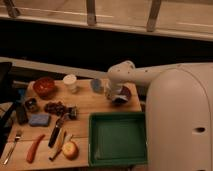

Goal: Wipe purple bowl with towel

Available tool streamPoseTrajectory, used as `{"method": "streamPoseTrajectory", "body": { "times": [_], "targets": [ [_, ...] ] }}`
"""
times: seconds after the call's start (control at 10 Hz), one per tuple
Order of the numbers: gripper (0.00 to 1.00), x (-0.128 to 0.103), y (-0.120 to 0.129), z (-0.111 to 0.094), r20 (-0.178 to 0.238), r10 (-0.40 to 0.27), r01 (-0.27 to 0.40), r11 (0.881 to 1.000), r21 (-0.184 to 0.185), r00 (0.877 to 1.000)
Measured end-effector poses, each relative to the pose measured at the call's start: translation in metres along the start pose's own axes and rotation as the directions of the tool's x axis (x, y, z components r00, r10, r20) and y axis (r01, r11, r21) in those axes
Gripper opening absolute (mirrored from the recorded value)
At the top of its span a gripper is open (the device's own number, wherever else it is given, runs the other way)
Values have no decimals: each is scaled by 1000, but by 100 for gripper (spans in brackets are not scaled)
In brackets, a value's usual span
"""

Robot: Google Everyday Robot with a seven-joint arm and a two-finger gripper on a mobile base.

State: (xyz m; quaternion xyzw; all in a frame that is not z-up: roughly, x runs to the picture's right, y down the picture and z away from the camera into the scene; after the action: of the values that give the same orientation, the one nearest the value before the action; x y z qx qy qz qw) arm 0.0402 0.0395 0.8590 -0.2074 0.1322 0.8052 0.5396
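The purple bowl (pixel 123 96) sits at the back right of the wooden table (pixel 85 105), mostly covered by my arm. My gripper (pixel 116 94) hangs from the white arm and is held above the bowl's left side. A pale towel bit seems to show at the bowl's near edge, but I cannot tell it from the gripper. A grey-blue object (pixel 96 85) lies just left of the bowl.
A green tray (pixel 118 139) stands at the front right. A red bowl (pixel 44 86), a white cup (pixel 70 82), grapes (pixel 55 107), a blue sponge (pixel 39 119), a fork (pixel 12 146), a carrot (pixel 34 148), a knife (pixel 55 134) and an apple (pixel 70 149) fill the left.
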Motion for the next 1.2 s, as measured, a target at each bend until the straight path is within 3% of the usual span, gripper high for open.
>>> {"method": "streamPoseTrajectory", "body": {
  "times": [0.3,0.6,0.9,1.2],
  "targets": [
    [0,-5,-42,-10,13,35,-36,994,108,999],
    [0,-40,-52,-16,44,58,-64,986,153,997],
    [0,-71,-39,-12,39,81,-85,989,120,996],
    [0,-64,-16,5,0,58,-58,995,85,998]
  ]
}}
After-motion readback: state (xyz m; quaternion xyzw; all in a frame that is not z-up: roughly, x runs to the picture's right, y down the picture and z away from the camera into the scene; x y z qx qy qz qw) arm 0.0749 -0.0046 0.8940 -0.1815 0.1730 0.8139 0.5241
